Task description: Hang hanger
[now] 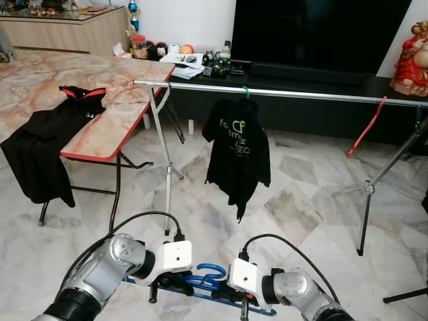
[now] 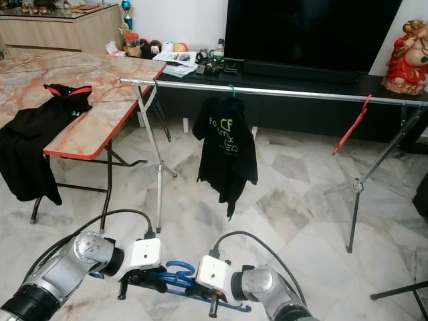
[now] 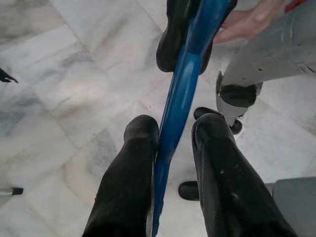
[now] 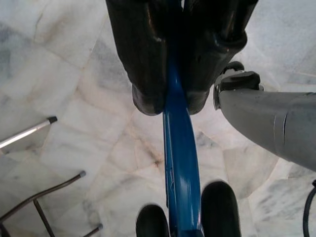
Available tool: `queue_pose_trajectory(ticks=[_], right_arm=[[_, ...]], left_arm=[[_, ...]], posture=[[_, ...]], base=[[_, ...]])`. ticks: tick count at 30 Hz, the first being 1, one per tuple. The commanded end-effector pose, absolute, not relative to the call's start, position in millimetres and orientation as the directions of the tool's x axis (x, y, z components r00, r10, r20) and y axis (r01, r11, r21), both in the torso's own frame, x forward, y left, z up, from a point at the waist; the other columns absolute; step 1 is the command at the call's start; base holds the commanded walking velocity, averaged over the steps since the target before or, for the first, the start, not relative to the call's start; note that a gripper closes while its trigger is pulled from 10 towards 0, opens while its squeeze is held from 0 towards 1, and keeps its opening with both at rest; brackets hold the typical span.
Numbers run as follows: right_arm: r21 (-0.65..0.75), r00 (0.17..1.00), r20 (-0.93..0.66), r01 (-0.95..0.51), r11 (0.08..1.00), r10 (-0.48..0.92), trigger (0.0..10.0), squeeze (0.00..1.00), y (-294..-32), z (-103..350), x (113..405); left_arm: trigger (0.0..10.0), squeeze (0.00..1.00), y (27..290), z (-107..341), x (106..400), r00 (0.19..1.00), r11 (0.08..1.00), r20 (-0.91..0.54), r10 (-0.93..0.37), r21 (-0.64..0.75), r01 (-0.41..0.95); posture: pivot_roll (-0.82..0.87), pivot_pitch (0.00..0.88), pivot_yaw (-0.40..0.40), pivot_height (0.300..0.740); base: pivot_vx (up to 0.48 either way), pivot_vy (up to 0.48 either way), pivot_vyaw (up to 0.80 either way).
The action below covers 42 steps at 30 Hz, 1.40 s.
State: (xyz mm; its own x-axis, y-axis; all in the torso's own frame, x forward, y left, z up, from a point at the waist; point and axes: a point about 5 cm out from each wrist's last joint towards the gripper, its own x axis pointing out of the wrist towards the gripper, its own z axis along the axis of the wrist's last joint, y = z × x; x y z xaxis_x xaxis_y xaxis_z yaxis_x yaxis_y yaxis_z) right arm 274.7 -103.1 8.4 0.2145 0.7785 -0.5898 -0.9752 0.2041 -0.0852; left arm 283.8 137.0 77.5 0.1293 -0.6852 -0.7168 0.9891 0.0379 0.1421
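A blue hanger is held low over the marble floor, hook up, between my two grippers. My right gripper is shut on one arm of it. My left gripper straddles the other arm: the blue bar leans on one finger, with a narrow gap to the other, so the jaws stand slightly open. Ahead, a silver rail runs across on tripod stands. A black shirt hangs from it on a green hook, and a red hanger hangs further right.
A marble-topped folding table stands on the left with a black garment draped over its edge. Tripod legs spread over the floor under the rail. A dark TV bench lies behind it. Skin of a person shows beside the hanger.
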Motion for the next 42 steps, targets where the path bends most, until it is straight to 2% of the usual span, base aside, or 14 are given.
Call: queue_pose_trajectory(ticks=[1, 9, 14, 16, 17, 18, 20, 21, 24, 34, 38, 39, 40, 42], right_arm=[[-0.077, 0.218, -0.609, -0.973, 0.217, 0.762, 0.0, 0.0, -108, 5, 273], [-0.044, 0.241, -0.673, -0.957, 0.287, 0.699, 0.0, 0.0, -122, -11, 262], [-0.007, 0.298, -0.702, -0.911, 0.413, 0.646, 0.0, 0.0, -137, -24, 253], [-0.022, 0.363, -0.715, -0.865, 0.501, 0.597, 0.0, 0.0, -145, -30, 250], [-0.038, 0.407, -0.715, -0.834, 0.55, 0.568, 0.0, 0.0, -148, -31, 251], [-0.089, 0.51, -0.707, -0.751, 0.654, 0.49, 0.0, 0.0, -156, -31, 256], [-0.115, 0.586, -0.696, -0.662, 0.741, 0.415, 0.0, 0.0, -162, -31, 259], [-0.047, 0.68, -0.669, -0.441, 0.896, 0.299, 0.0, 0.0, -172, -31, 262], [0.047, 0.766, -0.629, -0.135, 0.99, 0.134, 0.0, 0.0, -183, -34, 260], [0.097, 0.769, -0.636, 0.164, 0.982, -0.065, 0.0, 0.0, -178, -48, 243], [0.094, 0.772, -0.629, 0.185, 0.978, -0.086, 0.0, 0.0, -173, -49, 240], [0.084, 0.777, -0.624, 0.17, 0.982, -0.082, 3.6, 0.0, -171, -49, 240], [0.075, 0.785, -0.616, 0.152, 0.986, -0.074, 10.0, 0.0, -167, -49, 240], [0.081, 0.788, -0.612, 0.149, 0.985, -0.069, 10.0, 0.0, -164, -49, 240]], left_arm=[[10.0, 1.0, 138, 83, 283, 0.112, 0.015, -0.72, -0.685, 0.14, 0.99], [10.0, 1.0, 153, 86, 275, 0.058, -0.007, -0.755, -0.653, 0.083, 0.997], [10.0, 1.0, 173, 83, 279, 0.17, 0.102, -0.754, -0.634, 0.136, 0.985], [10.0, 1.0, 189, 77, 284, 0.304, 0.224, -0.745, -0.593, 0.21, 0.952], [10.0, 0.65, 194, 74, 286, 0.358, 0.266, -0.736, -0.574, 0.246, 0.932], [10.0, 0.0, 201, 68, 289, 0.456, 0.37, -0.708, -0.539, 0.288, 0.883], [10.0, 0.0, 206, 63, 290, 0.51, 0.467, -0.696, -0.505, 0.277, 0.84], [10.0, 0.0, 213, 53, 290, 0.584, 0.582, -0.678, -0.447, 0.276, 0.765], [10.0, 0.0, 225, 21, 272, 0.632, 0.74, -0.7, -0.332, 0.222, 0.634], [10.0, 0.0, 247, -59, 194, 0.589, 0.95, -0.808, 0.004, 0.187, 0.251], [10.0, 0.0, 246, -78, 159, 0.537, 0.988, -0.844, 0.006, 0.087, 0.125], [10.0, 0.0, 244, -81, 153, 0.528, 0.991, -0.849, -0.007, 0.065, 0.118], [10.0, 0.0, 242, -86, 142, 0.497, 0.992, -0.868, -0.016, 0.048, 0.115], [10.0, 0.0, 242, -90, 133, 0.468, 0.988, -0.883, -0.001, 0.07, 0.135]], posture=[[0.22, 0.0, -0.077, 0.74], [0.22, 0.0, -0.076, 0.74], [0.23, 0.0, -0.073, 0.74], [0.22, 0.0, -0.073, 0.74], [0.22, 0.0, -0.073, 0.74], [0.22, 0.0, -0.073, 0.74], [0.21, 0.0, -0.073, 0.74], [0.21, 0.0, -0.068, 0.74], [0.19, 0.0, -0.051, 0.74], [0.17, 0.0, -0.027, 0.74], [0.14, 0.0, 0.004, 0.74], [0.14, 0.0, 0.007, 0.74], [0.13, 0.0, 0.01, 0.74], [0.12, 0.0, 0.013, 0.74]], base=[[0.0, 0.0, 0.0], [0.0, 0.0, 0.0], [0.0, 0.0, 0.0], [0.0, 0.0, 0.0], [0.0, 0.0, 0.0], [0.0, 0.0, 0.0], [0.0, 0.0, 0.0], [0.0, 0.0, 0.0], [0.0, 0.0, 0.0], [0.0, 0.0, 0.0], [0.0, 0.0, 0.0], [0.0, 0.0, 0.0], [0.0, 0.0, 0.0], [0.0, 0.0, 0.0]])
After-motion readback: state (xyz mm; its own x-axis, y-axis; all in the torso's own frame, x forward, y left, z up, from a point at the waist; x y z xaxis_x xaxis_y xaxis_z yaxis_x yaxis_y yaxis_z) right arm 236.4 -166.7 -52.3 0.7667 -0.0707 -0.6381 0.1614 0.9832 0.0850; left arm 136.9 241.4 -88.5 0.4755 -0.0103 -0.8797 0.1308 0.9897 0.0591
